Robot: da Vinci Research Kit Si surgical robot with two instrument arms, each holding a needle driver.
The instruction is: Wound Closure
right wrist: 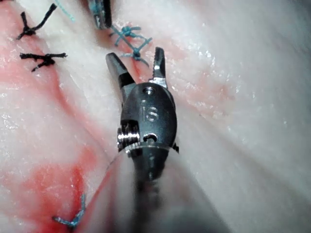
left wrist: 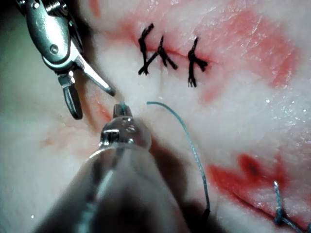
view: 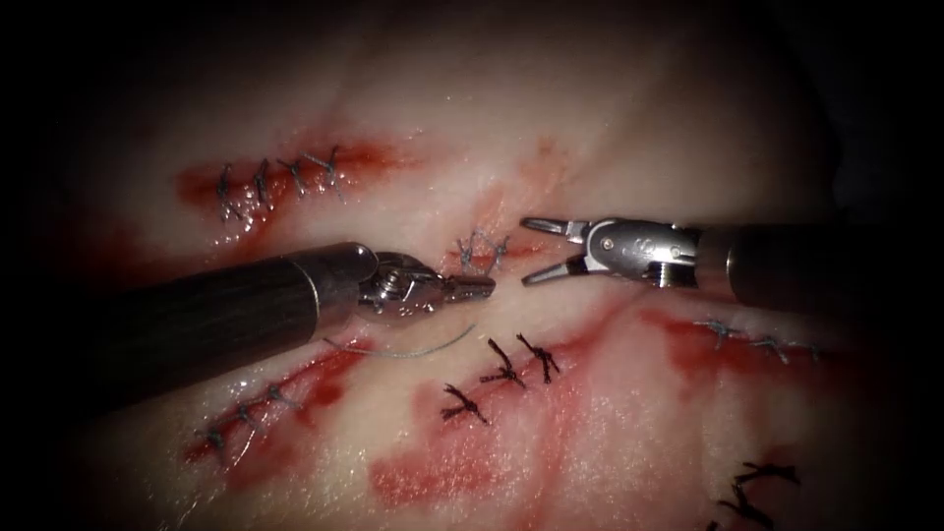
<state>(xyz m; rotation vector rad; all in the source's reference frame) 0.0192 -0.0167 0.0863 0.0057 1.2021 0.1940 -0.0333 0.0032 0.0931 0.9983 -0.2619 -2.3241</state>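
My left pincer (view: 477, 287) is pressed together, its tip just below the small stitched cut (view: 482, 251) at the middle of the tissue (view: 629, 147). My right pincer (view: 527, 253) faces it from the right, spread wide and holding nothing, with its 2 jaws pointing left at that same cut.

In the endoscope view, the thread (view: 413, 352) is a thin pale arc on the tissue under the left tool. Its long axis runs left to right, sagging in the middle, and its right end curls up toward the left jaws.

The left wrist view adds detail. There the thread (left wrist: 192, 145) is teal and ends in a free tip close to the left pincer (left wrist: 121, 110) but apart from it. A speck of teal sits at the very tip of the shut jaws, and I cannot tell whether they pinch a strand. That view also shows the spread right pincer (left wrist: 94, 104) and 3 black stitches (left wrist: 165, 56).

The right wrist view shows the spread right pincer (right wrist: 135, 54) straddling the teal knots (right wrist: 130, 39), with the left tool's tip (right wrist: 101, 14) just beyond. Red fluid (view: 433, 477) stains the tissue around the black stitches (view: 506, 374).
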